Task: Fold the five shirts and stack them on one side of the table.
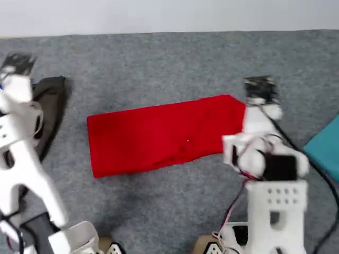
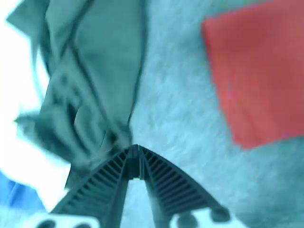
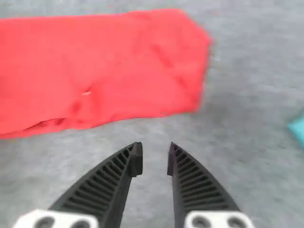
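A red shirt (image 1: 164,135), folded into a long strip, lies across the middle of the grey table (image 1: 175,58). A dark shirt (image 1: 50,103) lies crumpled at the far left. In the left wrist view my left gripper (image 2: 133,153) is shut, its tips meeting right at the edge of the dark shirt (image 2: 90,71); whether cloth is pinched I cannot tell. The red shirt (image 2: 256,71) lies apart from it. My right gripper (image 3: 152,159) is open with nothing between its fingers, hovering over bare table just short of the red shirt (image 3: 104,66), near that shirt's right end.
A teal shirt (image 1: 326,148) lies at the table's right edge, and its corner (image 3: 298,128) shows in the right wrist view. The left arm (image 1: 21,137) rises at the front left, the right arm (image 1: 262,137) at the front right with cables trailing.
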`<control>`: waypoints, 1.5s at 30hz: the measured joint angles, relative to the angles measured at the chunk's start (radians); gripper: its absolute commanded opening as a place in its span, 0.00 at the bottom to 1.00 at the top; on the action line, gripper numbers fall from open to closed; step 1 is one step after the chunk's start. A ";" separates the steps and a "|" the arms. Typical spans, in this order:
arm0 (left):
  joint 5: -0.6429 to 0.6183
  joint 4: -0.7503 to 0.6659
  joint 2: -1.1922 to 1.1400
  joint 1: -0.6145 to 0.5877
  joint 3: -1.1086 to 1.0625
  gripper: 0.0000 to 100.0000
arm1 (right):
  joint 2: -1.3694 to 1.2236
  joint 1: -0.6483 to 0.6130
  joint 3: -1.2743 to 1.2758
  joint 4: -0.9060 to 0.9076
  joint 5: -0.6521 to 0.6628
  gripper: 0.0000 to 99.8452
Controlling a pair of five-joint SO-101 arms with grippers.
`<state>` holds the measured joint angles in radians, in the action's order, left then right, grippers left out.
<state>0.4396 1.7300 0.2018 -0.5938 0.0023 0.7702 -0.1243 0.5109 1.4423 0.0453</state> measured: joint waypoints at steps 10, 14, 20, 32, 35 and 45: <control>0.100 -0.029 0.167 -0.308 -0.215 0.00 | -0.443 -0.353 -0.351 -0.158 -0.184 0.01; 0.106 -0.032 0.193 -0.385 -0.272 0.00 | -0.671 -0.445 -0.534 -0.152 -0.187 0.02; 0.140 -0.046 0.226 -0.457 -0.319 0.00 | -0.977 -0.543 -0.812 -0.115 -0.189 0.07; 0.155 -0.098 0.233 -0.485 -0.414 0.00 | -1.491 -0.706 -1.332 0.012 -0.342 0.22; 0.153 -0.112 0.233 -0.485 -0.436 0.00 | -1.590 -0.724 -1.473 0.034 -0.351 0.22; 0.152 -0.133 0.233 -0.485 -0.446 0.00 | -1.829 -0.804 -1.775 0.038 -0.353 0.22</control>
<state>0.5915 1.5965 0.4350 -1.0787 -0.4442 -1.0587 -0.9283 -1.2643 1.4807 -0.3076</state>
